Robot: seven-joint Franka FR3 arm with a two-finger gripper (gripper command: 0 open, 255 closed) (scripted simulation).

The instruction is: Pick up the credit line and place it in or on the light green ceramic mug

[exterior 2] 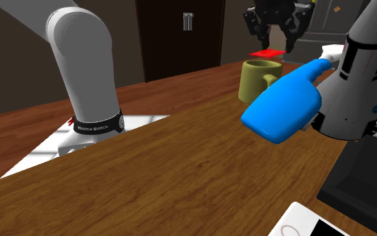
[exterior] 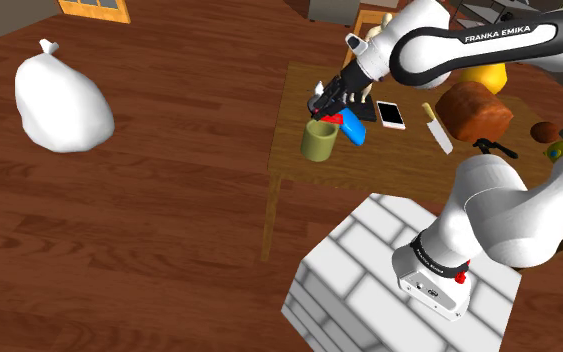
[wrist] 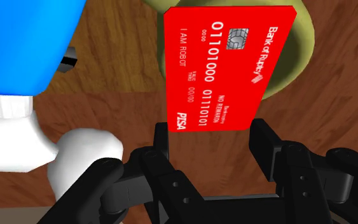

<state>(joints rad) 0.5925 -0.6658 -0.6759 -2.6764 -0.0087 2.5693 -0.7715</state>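
Hovering right over the olive-green mug [exterior: 319, 142], your gripper [exterior 2: 272, 43] has its fingers [wrist: 263, 137] spread just card-wide, pinching the red credit card [wrist: 225, 67] by its long edges at one end. Card's flat, printed face toward the hand, above the mug's mouth; blue spray bottle [exterior 2: 282, 104] just beside.

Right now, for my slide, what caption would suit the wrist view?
Red bank card poised above the olive-green mug, blue spray bottle alongside on the wooden table.
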